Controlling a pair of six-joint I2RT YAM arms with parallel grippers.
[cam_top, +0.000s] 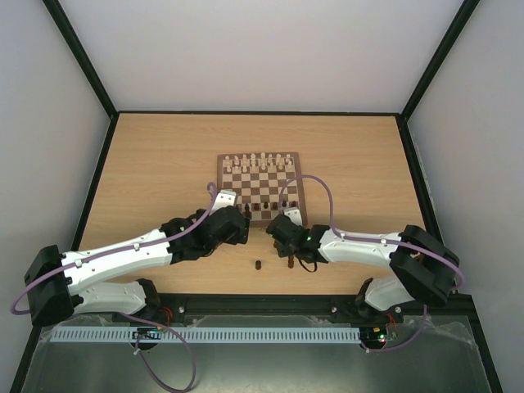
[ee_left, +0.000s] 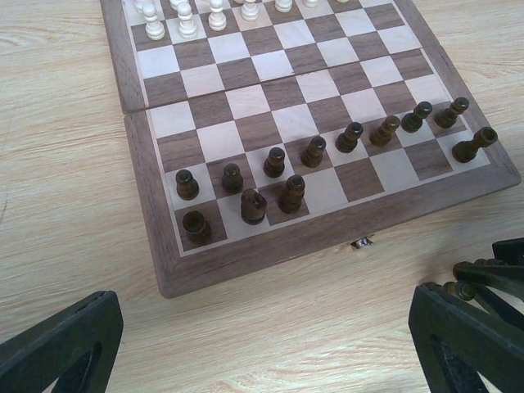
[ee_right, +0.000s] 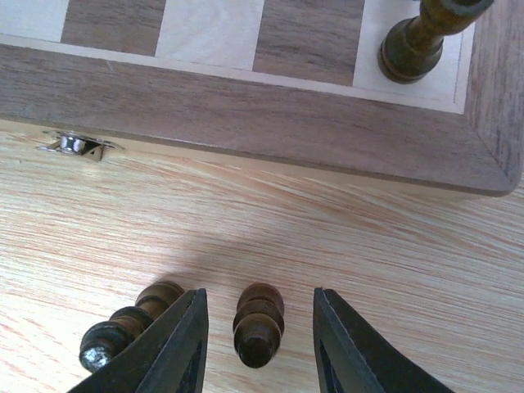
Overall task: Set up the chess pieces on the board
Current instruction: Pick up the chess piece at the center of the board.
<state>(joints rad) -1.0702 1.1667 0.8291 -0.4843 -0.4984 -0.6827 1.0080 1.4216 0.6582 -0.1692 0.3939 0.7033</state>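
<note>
You are partway through the dark side's set-up, and the step in hand, as I judge it, is picking one more piece off the table (cam_top: 164,155). The chessboard (ee_left: 141,188) lies at mid-table just beyond both arms; its light and dark brown squares sit inside a mid-brown border, with a small metal latch (ee_right: 78,146) on the near edge. The left gripper (ee_left: 264,327) hangs over the table just near of the board, spread wide with nothing in it. The right gripper (ee_right: 258,304) is low over the table, near the board's near right corner; its jaws stand parted astride an upright dark piece (ee_right: 259,327) with a gap on each side, so nothing is grasped. Your next move calls for closing squarely on that piece, lifting it straight, and carrying it to a bare back-row square; mind the toppled dark piece (ee_right: 131,325) lying just outside the jaws on the left. The dark chessmen (ee_left: 274,161) on the board are tiny, glossy turned wood: a full row of pawns; behind it three pieces at the left and one at the right corner; the squares between are bare.
</note>
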